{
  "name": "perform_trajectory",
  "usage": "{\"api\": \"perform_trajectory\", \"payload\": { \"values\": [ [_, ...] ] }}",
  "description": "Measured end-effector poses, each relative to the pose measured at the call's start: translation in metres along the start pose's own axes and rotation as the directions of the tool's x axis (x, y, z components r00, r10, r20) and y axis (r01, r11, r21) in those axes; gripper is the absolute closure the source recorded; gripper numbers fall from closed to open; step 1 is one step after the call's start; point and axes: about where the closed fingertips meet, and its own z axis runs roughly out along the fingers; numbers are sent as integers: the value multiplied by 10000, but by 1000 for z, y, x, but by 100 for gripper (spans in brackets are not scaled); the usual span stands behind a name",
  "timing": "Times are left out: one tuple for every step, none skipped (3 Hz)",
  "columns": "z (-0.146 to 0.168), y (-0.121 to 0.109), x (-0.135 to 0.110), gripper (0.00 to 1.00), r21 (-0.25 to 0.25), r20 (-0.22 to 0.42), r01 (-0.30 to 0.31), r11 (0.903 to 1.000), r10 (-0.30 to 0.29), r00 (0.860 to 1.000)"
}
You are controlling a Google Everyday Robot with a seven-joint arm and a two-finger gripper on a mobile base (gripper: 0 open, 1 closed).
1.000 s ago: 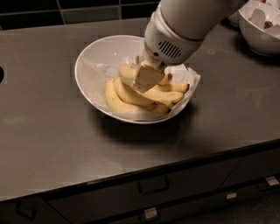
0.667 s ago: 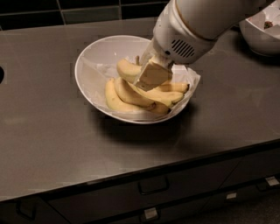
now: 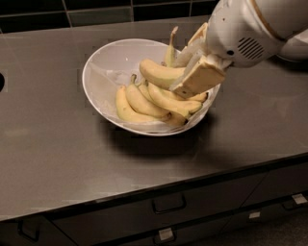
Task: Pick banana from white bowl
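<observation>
The white bowl stands on the dark counter, lined with crinkled paper. A bunch of yellow bananas lies in its right half. My gripper hangs over the bowl's right rim, coming in from the upper right. It is shut on one banana, which it holds level, just above the bunch. A stem sticks up beside the fingers. The held banana's right end is hidden behind the fingers.
The counter's front edge runs below the bowl, with drawers under it. Another white bowl shows partly behind my arm at the right edge. A dark tiled wall runs along the back.
My gripper has risen and shifted right, and one banana has come up off the pile with it. The bowl and the other bananas stay in place.
</observation>
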Motion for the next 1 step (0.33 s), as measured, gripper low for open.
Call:
{"api": "perform_trajectory", "payload": {
  "values": [
    [-12,-1,8,100,-136,298,175,9998,-171,9994]
  ]
}}
